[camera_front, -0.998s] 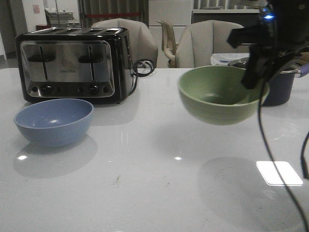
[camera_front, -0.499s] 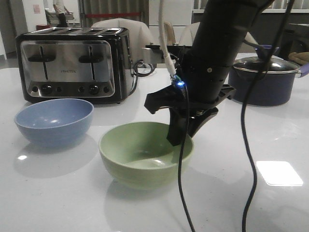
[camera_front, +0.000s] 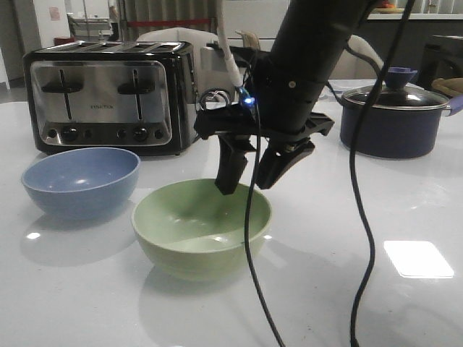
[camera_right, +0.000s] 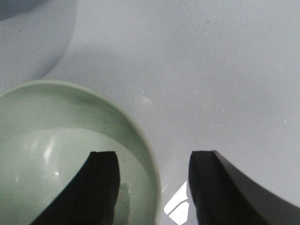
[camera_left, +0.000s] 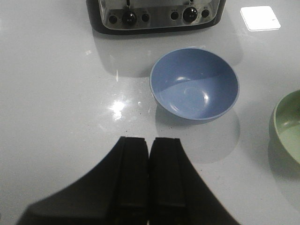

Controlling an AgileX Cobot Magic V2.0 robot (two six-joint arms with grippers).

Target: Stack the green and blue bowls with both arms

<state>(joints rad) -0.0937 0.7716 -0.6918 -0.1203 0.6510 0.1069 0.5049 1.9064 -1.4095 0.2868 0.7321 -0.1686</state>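
Observation:
The pale green bowl (camera_front: 202, 228) sits on the white table near the middle front. My right gripper (camera_front: 246, 181) hangs at its far rim, open, one finger inside and one outside the rim. In the right wrist view the green bowl (camera_right: 56, 150) lies under the gripper (camera_right: 154, 161), not gripped. The dusty blue bowl (camera_front: 81, 181) sits to the left, empty. In the left wrist view the blue bowl (camera_left: 194, 84) lies ahead of my shut, empty left gripper (camera_left: 148, 143), and the green bowl's edge (camera_left: 288, 126) shows beside it. The left arm is not in the front view.
A black and chrome toaster (camera_front: 108, 94) stands behind the blue bowl, also in the left wrist view (camera_left: 154, 14). A dark navy lidded pot (camera_front: 394, 119) stands at the back right. The right arm's cables (camera_front: 253, 275) hang in front of the green bowl. Chairs stand behind the table.
The right arm carried the green bowl from the right, in the air, down to the table near the blue bowl. Its jaws have opened but are still at the rim. The blue bowl has not moved.

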